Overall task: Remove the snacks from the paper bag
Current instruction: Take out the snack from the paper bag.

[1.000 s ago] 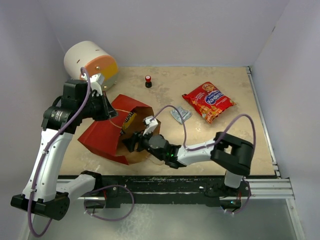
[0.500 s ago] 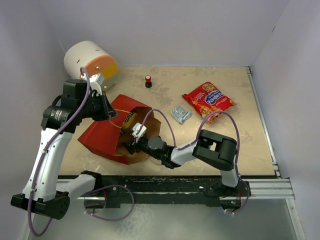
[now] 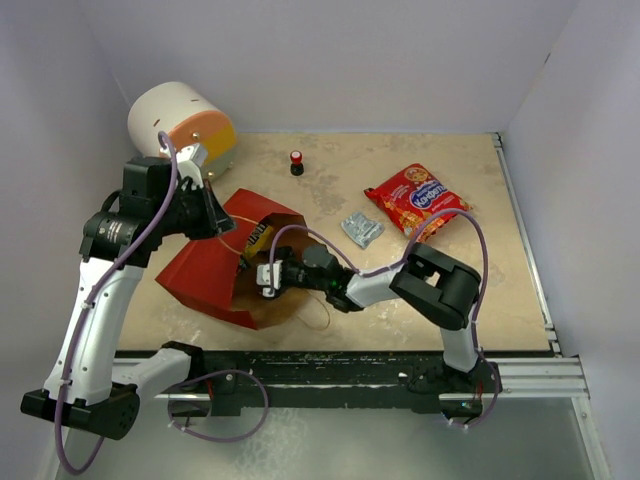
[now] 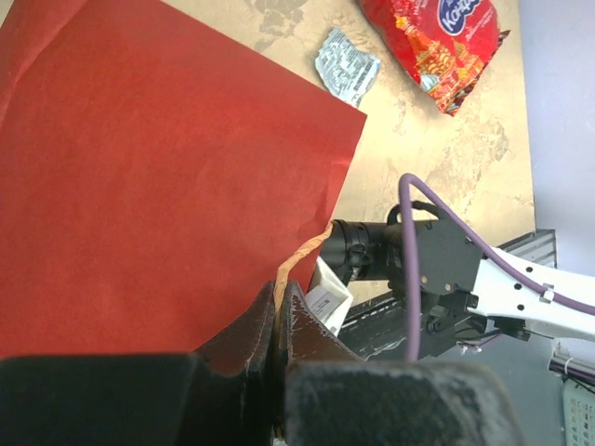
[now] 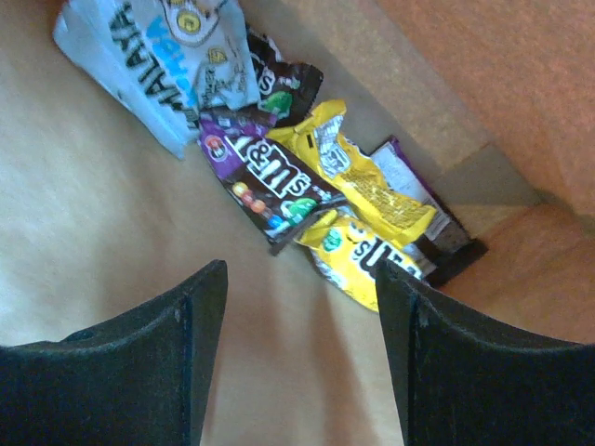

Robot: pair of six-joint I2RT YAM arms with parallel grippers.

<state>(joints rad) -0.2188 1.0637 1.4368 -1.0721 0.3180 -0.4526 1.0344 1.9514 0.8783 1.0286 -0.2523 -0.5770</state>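
Inside the mouth of the paper bag (image 3: pixel 200 275), which lies on its side at the left of the table (image 3: pixel 480 290), the right gripper (image 5: pixel 297 274) reaches in with its jaws well apart and nothing between them. Just ahead of its fingertips, on the brown floor of the bag, lies a heap of small sweets: a brown candy packet (image 5: pixel 270 190) nearest, yellow packets (image 5: pixel 367 186) beside it, and a white-and-blue packet (image 5: pixel 172 56) farther in. The left gripper (image 4: pixel 276 311) is closed tight on the bag's twisted cord handle and holds it up so the opening gapes. Out on the table, well apart from the bag, lie the red chip bag (image 3: pixel 417 203) and a silver packet (image 3: pixel 360 229), so part of the job looks done. The step in hand seems to be the reach for one more packet. The next move calls for easing forward until the near end of the brown packet sits between the jaws, closing on that one alone, then drawing back out through the mouth without snagging the paper wall
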